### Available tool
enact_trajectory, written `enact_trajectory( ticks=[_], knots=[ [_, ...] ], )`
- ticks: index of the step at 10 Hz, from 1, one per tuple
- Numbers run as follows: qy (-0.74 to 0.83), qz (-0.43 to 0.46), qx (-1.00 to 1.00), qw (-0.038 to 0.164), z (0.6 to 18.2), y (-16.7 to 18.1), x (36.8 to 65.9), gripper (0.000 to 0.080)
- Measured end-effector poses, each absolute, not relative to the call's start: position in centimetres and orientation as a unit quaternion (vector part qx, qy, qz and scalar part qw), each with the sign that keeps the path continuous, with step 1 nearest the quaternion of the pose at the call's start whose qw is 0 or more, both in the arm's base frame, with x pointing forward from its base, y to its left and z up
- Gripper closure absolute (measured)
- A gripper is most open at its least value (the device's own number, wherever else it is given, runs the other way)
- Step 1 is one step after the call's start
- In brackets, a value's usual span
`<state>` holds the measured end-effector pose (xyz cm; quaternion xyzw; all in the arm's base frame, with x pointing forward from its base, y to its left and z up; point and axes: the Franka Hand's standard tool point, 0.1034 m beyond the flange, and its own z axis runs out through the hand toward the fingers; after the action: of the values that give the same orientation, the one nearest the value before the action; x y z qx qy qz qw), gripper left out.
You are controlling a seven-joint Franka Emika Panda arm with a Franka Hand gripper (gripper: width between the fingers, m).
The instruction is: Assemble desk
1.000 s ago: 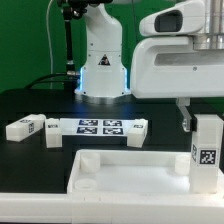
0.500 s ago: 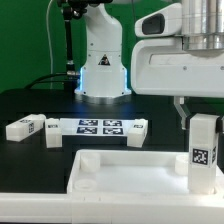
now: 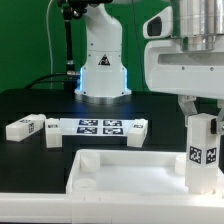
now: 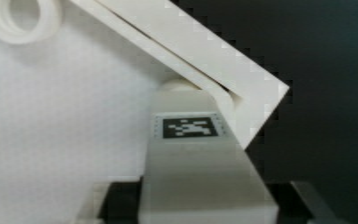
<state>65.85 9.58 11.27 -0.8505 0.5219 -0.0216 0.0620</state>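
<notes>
I see the tool (image 3: 203, 119) clamped on one white leg (image 3: 204, 152), which stands upright at the corner of the tabletop (image 3: 120, 172) on the exterior view's right. In the wrist view the leg sits between the two fingers (image 4: 115, 197), above this corner. Whether it touches the tabletop, I cannot say surely. Other legs (image 3: 25, 127) lie on the black bench (image 3: 30, 105) beside the marker board (image 3: 100, 126).

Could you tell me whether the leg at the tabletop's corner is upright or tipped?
Upright: the leg stands vertical between the fingers, its lower end at the tabletop's corner.
</notes>
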Motion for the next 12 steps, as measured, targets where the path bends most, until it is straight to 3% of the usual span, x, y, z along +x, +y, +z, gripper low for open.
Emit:
enact_trajectory(
  ticks=[4, 6, 7, 8, 12],
  knots=[
    [0.525, -0.020, -0.849, 0.062, 11.30, 9.66, 65.83, 0.0509],
    [0.502, -0.022, -0.863, 0.061, 11.32, 9.59, 65.85, 0.0225],
    [0.444, -0.026, -0.894, 0.057, 11.31, 9.51, 65.84, 0.0225],
    [0.415, -0.028, -0.908, 0.057, 11.31, 9.61, 65.83, 0.0165],
    [0.284, -0.036, -0.957, 0.053, 11.31, 9.57, 65.84, 0.0151]
  ],
)
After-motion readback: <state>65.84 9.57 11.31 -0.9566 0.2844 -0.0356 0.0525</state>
